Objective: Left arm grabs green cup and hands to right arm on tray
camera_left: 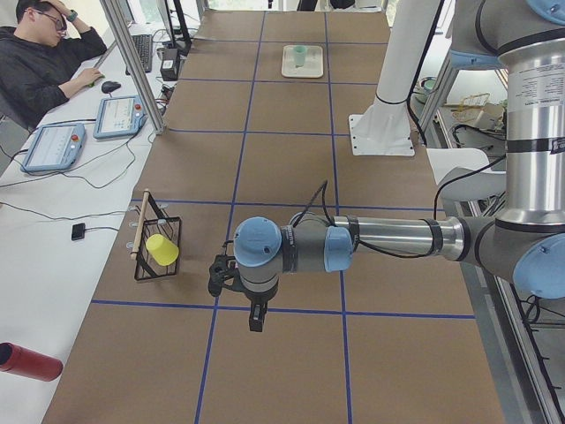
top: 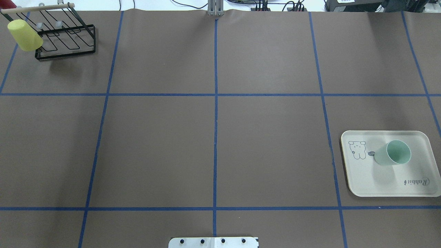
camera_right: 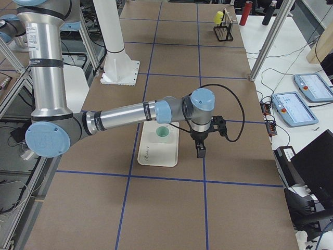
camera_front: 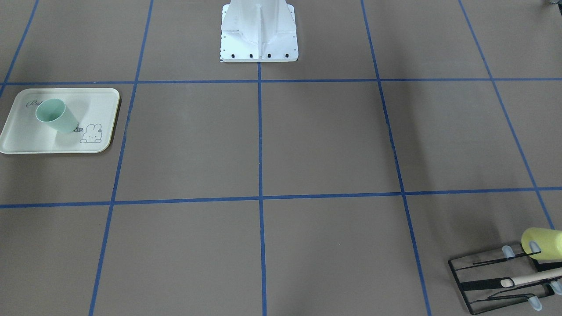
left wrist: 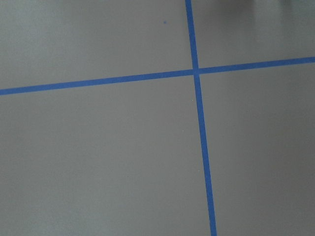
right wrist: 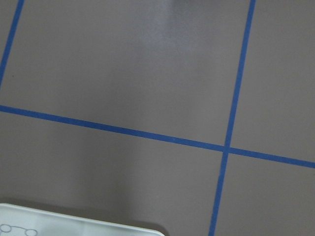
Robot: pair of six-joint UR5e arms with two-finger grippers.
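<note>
Brown-papered desk [top: 268, 148] gridded with blue tape [top: 215, 137]. Above it, pointing straight down, right pincer [camera_right: 200, 151]; cannot tell whether fingers apart or together. Just beside that pincer, on the robot's side: flat cream rectangular tray [camera_right: 156, 156] with bunny drawing [top: 357, 150], and upright on it, mouth up, small pale mint-green plastic tumbler [camera_right: 163, 134], clear of both pincers. Left pincer [camera_left: 256, 314] also aimed downward over bare paper, state likewise impossible to tell. Near it, toward the operators: black wire rack [camera_left: 157, 272] carrying a pale yellow plastic cup [camera_left: 161, 250]. Tumbler well apart from the left pincer, at the desk's far end.
</note>
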